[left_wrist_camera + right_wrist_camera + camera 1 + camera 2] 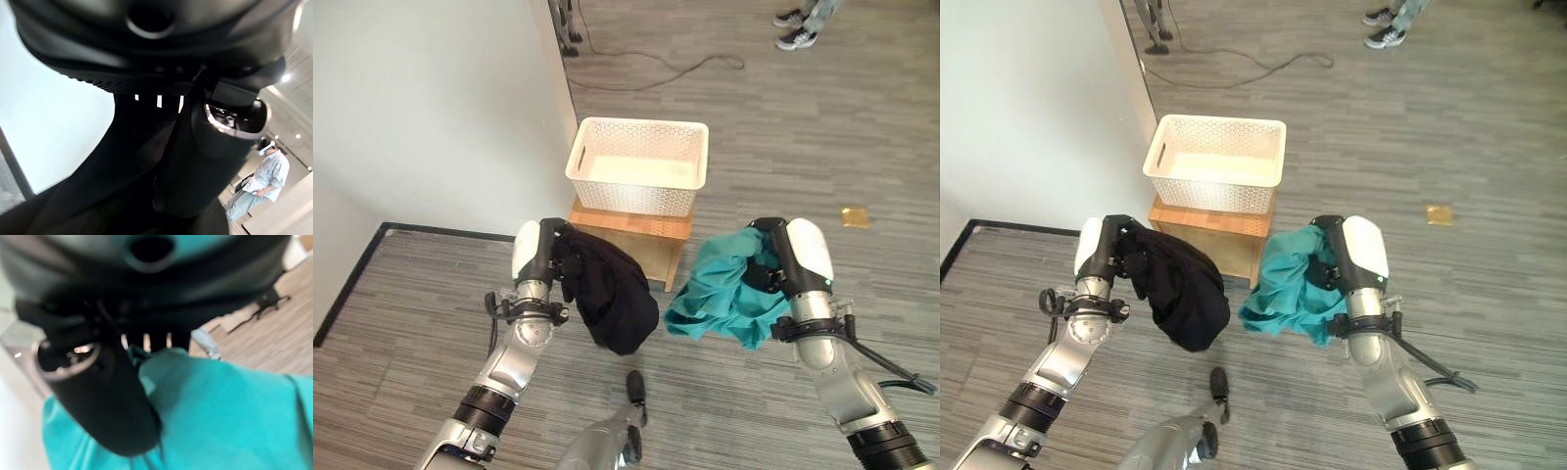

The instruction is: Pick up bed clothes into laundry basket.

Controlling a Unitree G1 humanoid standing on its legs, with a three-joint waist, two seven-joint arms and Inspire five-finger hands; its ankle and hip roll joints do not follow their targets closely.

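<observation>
A black garment (612, 294) hangs in the air from my left hand (548, 253), whose fingers are curled into the cloth; the left wrist view shows the thumb (215, 147) pressed against the dark cloth (112, 186). My right hand (773, 259) is shut on a teal garment (724, 289) that droops to its left; up close its thumb (98, 396) lies on the teal fabric (225, 416). The white perforated laundry basket (680, 181) stands empty on a low wooden stand (651, 240), just beyond and between both hands.
A white wall (431, 108) with a dark floor edging (352, 279) runs along the left. A black cable (656, 73) lies on the grey plank floor behind the basket. A person's shoes (798, 29) show at the far right. A small yellow square (855, 216) lies on the floor.
</observation>
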